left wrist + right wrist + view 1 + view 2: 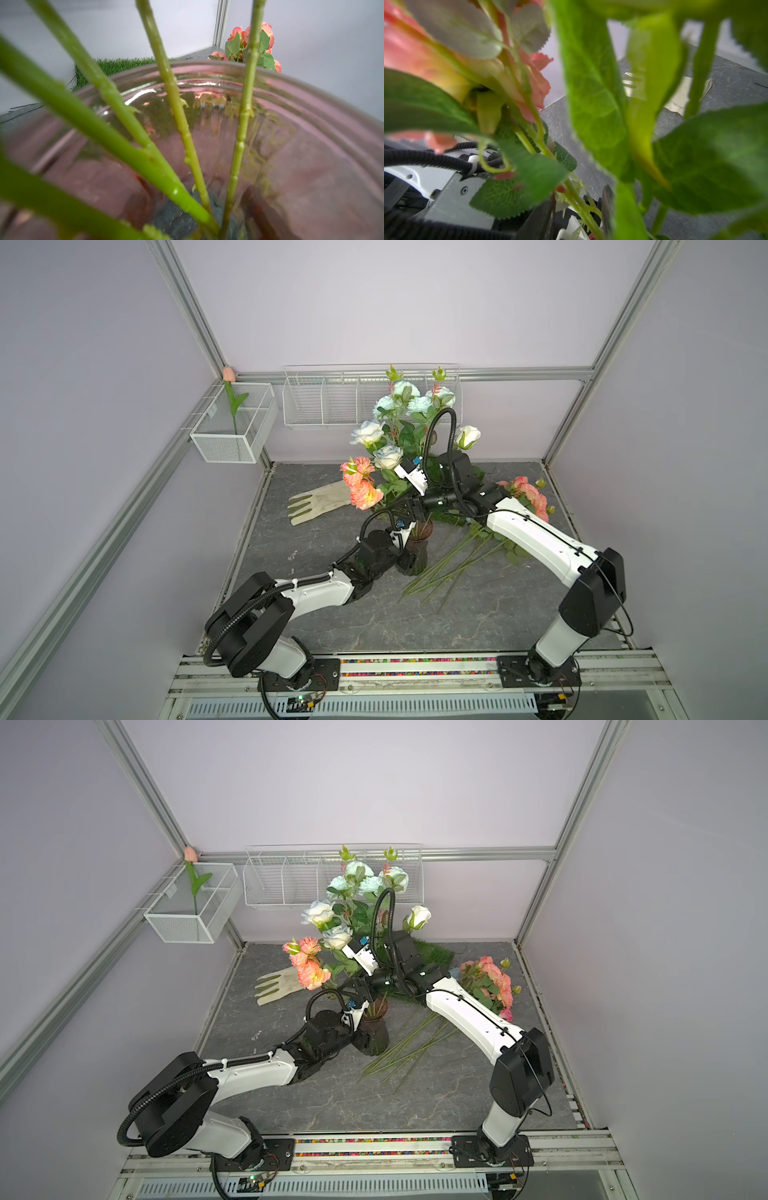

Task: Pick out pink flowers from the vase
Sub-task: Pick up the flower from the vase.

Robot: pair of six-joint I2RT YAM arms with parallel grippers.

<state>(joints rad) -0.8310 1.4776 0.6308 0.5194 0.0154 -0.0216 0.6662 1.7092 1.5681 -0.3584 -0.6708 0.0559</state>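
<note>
Top views, near to far. Left claw (405,562) sits low over the slate table (374,626), clamped on the lower body of the vase (419,545). Left wrist view is filled by purplish ribbed glass, with green stems (176,104) standing inside. The vase stands upright, mid-table.

Just right of it, loose pink flowers (530,495) lie flat. Their stems fan toward the near edge and the blooms lie toward the right wall, partly under the right arm.

Right claw (406,509) hangs just above the vase rim, among leaves. In the right wrist view its fingers (607,199) stand apart with one green stem between them, not pinched, and a pink bloom (535,83) close above.

A pink bunch (361,485) in the vase leans left, below white roses (368,432).

Farther back:
- A glove (320,499) lies flat, left of the vase.
- A grass mat (434,952) lies behind the vase.
- A wire rack (320,406) and a mesh box (224,448) hang on the walls.
- A tulip (228,374) stands in the box.
</note>
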